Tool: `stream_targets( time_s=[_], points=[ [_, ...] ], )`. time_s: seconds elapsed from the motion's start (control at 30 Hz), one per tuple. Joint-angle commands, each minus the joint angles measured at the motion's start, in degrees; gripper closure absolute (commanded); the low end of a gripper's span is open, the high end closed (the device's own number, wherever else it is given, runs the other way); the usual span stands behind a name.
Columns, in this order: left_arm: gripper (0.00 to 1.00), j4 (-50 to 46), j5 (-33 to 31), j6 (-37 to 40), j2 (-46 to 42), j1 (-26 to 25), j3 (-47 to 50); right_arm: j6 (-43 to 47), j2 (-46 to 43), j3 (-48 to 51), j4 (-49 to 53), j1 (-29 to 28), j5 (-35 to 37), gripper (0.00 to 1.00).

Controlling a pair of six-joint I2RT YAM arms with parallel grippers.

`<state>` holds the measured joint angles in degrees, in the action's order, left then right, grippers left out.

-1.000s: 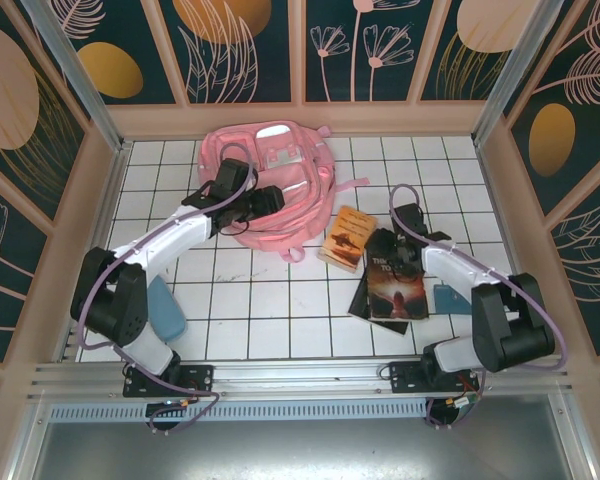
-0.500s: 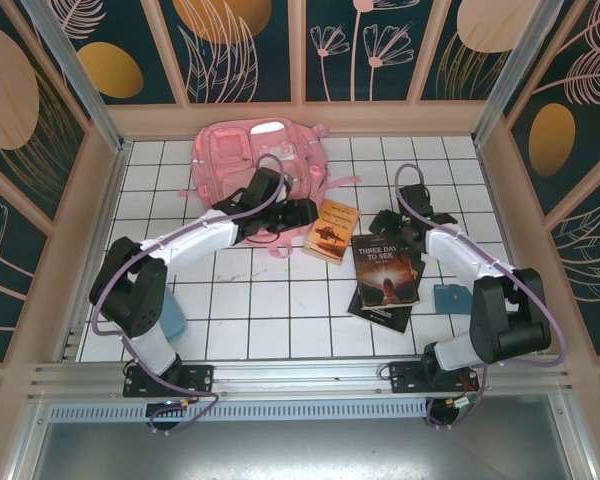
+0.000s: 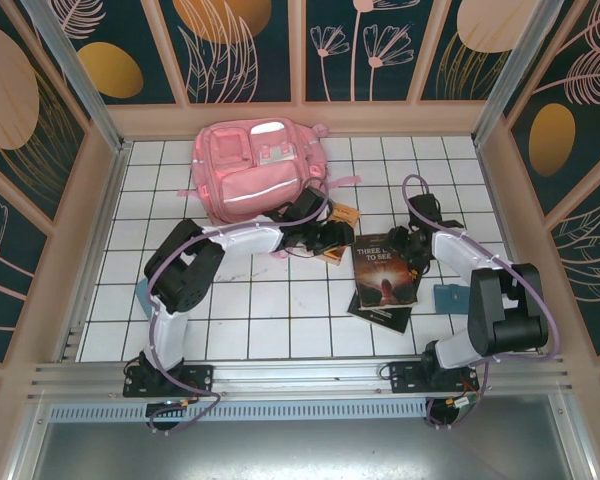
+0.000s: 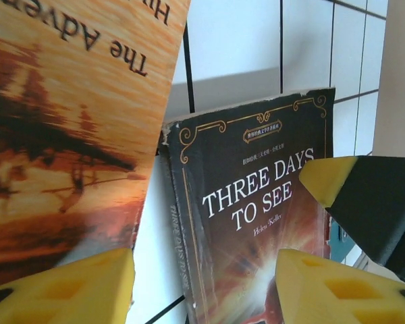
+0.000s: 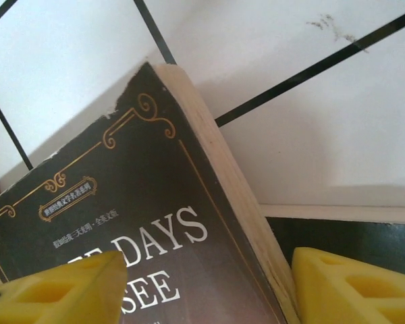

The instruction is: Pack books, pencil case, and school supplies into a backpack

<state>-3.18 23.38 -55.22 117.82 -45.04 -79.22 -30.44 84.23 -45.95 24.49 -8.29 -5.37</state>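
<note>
The pink backpack (image 3: 252, 172) lies flat near the far edge of the table (image 3: 260, 300), left of its middle and well apart from the right gripper.

The left arm reaches across toward the middle of the table. There the left gripper (image 4: 206, 283) hangs low over the smaller orange-brown book (image 4: 61, 115), just beside the backpack's near right corner. Its yellow pads stand apart. Between them are bare tile and the spine of the larger book, so it has hold of nothing. The orange cover comes down to the left pad, though whether the two touch is hard to judge.

The larger dark book (image 3: 385, 275), with white lettering reading THREE DAYS TO SEE, lies right of the middle, just beside the orange one. A dark flat thing (image 3: 380, 315) pokes out from under its near edge.

The right gripper (image 5: 206, 283) sits at this book's far right corner. Its jaws are parted much wider than the book is thick, and they straddle the pale page edge without clamping it. A small blue thing (image 3: 447, 297) rests near the table's right edge.
</note>
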Motion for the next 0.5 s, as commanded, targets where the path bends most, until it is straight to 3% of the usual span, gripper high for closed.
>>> stream_targets(
  time_s=[0.0,0.47],
  points=[
    [0.47,0.64,2.66,-2.04,2.31,-0.56,-2.62,0.58,0.91,1.61,-2.18,0.12,-5.47,0.39],
    [0.51,-7.41,-0.61,-4.32,5.86,-2.75,-4.2,1.17,0.6,2.54,-3.64,0.86,-6.66,0.47]
  ],
)
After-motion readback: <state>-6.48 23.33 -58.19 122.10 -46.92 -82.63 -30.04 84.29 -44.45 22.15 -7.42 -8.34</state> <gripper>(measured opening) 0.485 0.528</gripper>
